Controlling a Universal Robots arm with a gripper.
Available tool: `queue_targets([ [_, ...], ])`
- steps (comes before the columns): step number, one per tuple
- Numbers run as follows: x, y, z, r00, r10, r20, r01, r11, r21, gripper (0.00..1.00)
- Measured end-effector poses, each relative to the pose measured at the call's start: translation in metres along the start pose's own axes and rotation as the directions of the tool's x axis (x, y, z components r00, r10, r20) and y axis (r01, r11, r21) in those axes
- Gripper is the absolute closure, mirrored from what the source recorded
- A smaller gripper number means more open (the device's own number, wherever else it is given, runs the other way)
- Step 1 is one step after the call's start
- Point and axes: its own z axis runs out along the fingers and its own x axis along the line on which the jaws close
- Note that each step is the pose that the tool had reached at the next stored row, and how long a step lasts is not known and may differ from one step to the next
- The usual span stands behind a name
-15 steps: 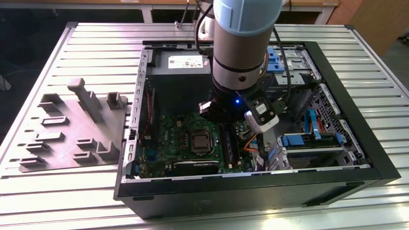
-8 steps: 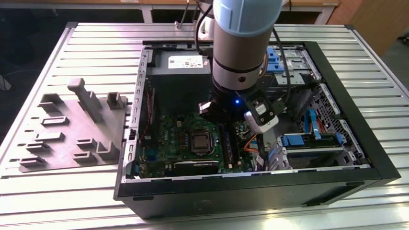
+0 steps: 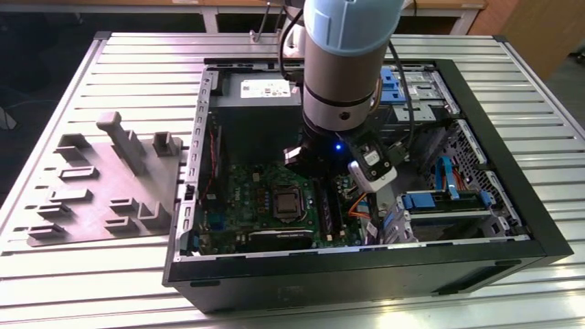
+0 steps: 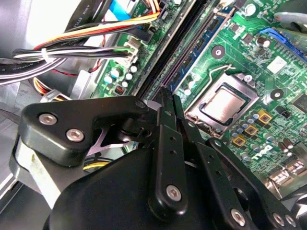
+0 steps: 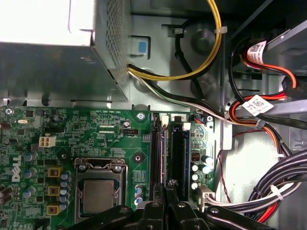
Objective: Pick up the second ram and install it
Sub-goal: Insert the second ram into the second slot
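Observation:
The second ram (image 4: 204, 40), a thin stick with a blue-green board, stands on edge in a memory slot (image 5: 163, 153) of the motherboard, beside the processor socket (image 4: 225, 103). My gripper (image 4: 168, 93) is shut, its two black fingers pressed together with nothing between them. The fingertips (image 5: 170, 184) sit at one end of the stick. I cannot tell whether they touch it or hover just above. In the exterior view the arm (image 3: 343, 82) reaches straight down into the open computer case (image 3: 512, 226), over the memory slots.
A grey moulded fixture (image 3: 109, 185) with upright posts lies on the slatted table at the exterior view's left. Inside the case, bundled cables (image 5: 268, 191) run close beside the slots. The grey power supply (image 5: 57, 48) and blue drive brackets (image 3: 439, 199) flank the motherboard.

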Motion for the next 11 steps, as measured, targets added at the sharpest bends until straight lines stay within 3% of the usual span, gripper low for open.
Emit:
queue_targets([
  [11,0.0001,0.0,0.0008,0.9999,0.017,0.0009,-0.017,0.9999,-0.001,0.87],
])
